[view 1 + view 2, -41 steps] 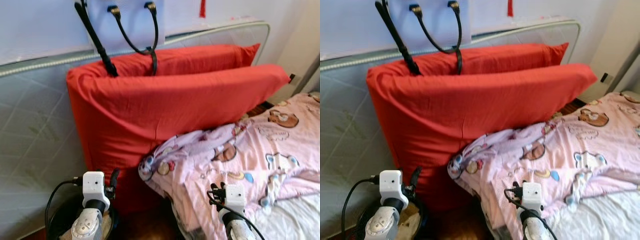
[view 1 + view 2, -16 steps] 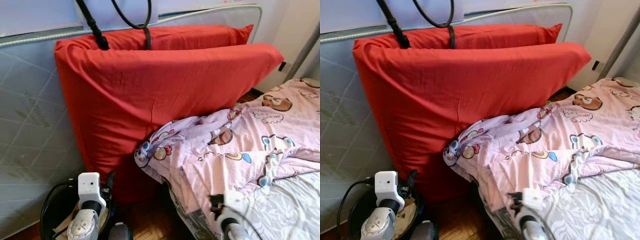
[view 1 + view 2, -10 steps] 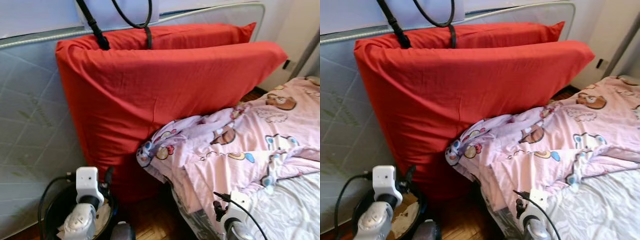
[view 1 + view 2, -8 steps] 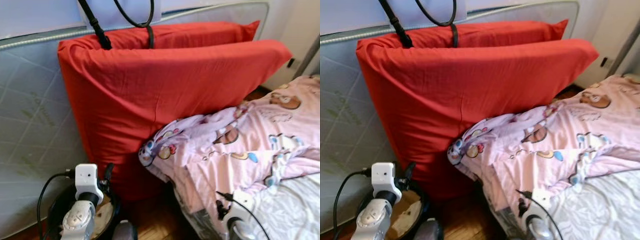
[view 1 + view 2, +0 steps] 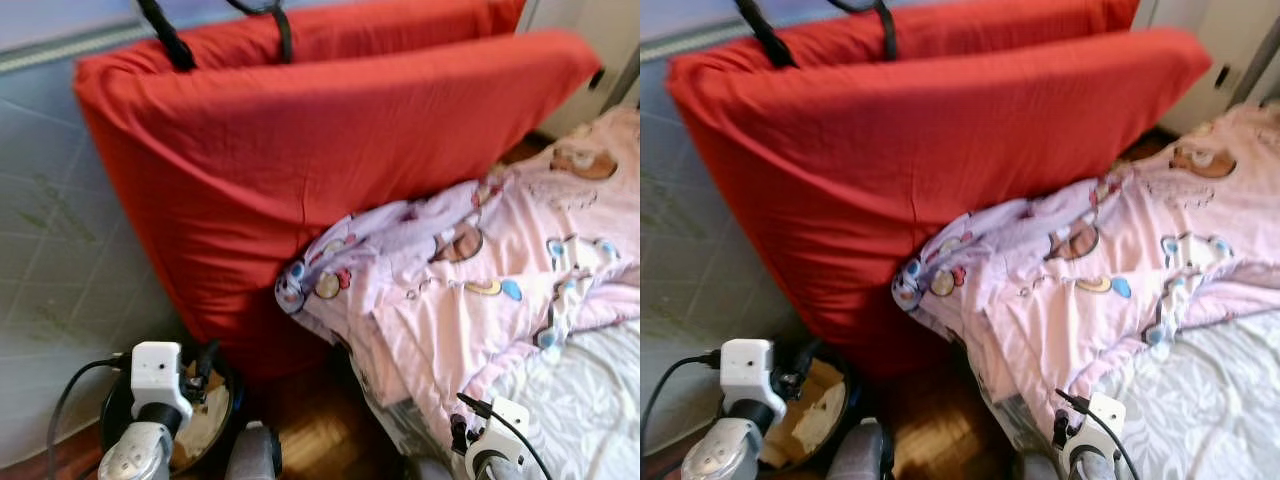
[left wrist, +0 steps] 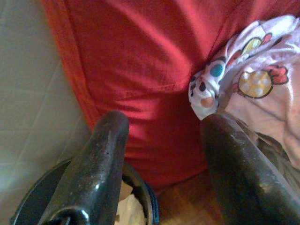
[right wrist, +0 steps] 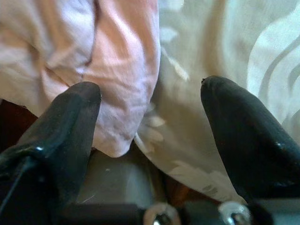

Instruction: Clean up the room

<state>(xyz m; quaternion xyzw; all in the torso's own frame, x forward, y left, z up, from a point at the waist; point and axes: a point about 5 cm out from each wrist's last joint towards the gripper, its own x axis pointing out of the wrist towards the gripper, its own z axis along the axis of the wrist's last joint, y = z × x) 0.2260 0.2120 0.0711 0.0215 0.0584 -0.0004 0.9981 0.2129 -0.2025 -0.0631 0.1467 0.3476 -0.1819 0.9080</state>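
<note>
Evidently little of the tidying is done: the quilt (image 5: 470, 270), the likeliest thing to be put right, lies rumpled on the bed (image 5: 590, 400), bunched toward the near corner with one fold spilling over the edge toward the floor (image 5: 310, 430). It is pale pink, soft and creased, printed with cartoon bears and coloured dots, and it leaves the grey-white leaf-patterned sheet bare at the near side. Its bunched end touches the big red cushion (image 5: 330, 170), which leans against an upright grey mattress (image 5: 60, 280), with a second red cushion behind and black bag straps (image 5: 165, 35) hanging over its top. Low beside the cushion stands a black bin (image 5: 820, 405) with pale paper scraps inside. The left gripper (image 6: 161, 140) hangs above that bin with its fingers apart and nothing between them, looking toward the cushion and the quilt's corner. The right gripper (image 7: 150, 122) is likewise spread and empty, close over the bed's edge where quilt hem meets sheet. Judging by this, straightening or folding the quilt is all left to do.
</note>
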